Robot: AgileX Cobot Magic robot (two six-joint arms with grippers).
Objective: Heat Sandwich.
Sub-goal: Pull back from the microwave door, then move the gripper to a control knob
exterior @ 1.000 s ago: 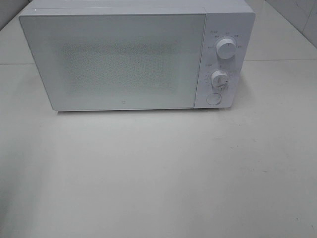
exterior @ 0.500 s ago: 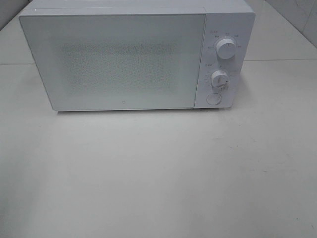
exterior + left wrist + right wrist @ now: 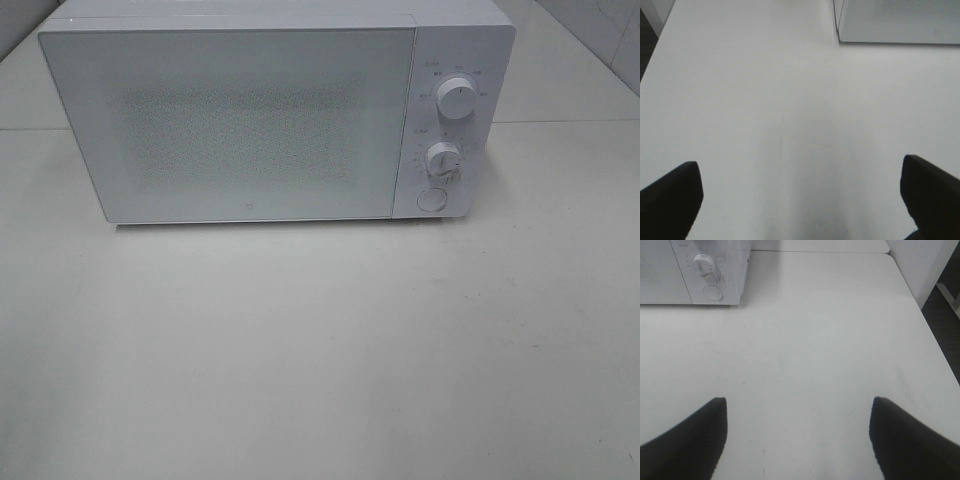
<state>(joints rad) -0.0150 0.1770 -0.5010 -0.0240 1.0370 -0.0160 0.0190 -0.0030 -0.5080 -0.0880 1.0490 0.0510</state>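
The sandwich is out of view in every frame. A white microwave [image 3: 270, 110] stands at the back of the table with its door shut; two knobs [image 3: 457, 102] and a round button [image 3: 431, 199] sit on its right panel. Neither arm shows in the exterior high view. In the left wrist view my left gripper [image 3: 800, 200] is open over bare table, with a corner of the microwave [image 3: 895, 22] ahead of it. My right gripper [image 3: 797, 437] is open too, nothing between its dark fingertips [image 3: 690, 440], and the microwave's control panel [image 3: 710, 272] lies beyond it.
The white table [image 3: 320, 350] stretches in front of the microwave. In the right wrist view the table's edge [image 3: 935, 335] drops to a dark floor, beside a white upright panel [image 3: 920, 265]. The left wrist view shows the table's other edge [image 3: 652, 47].
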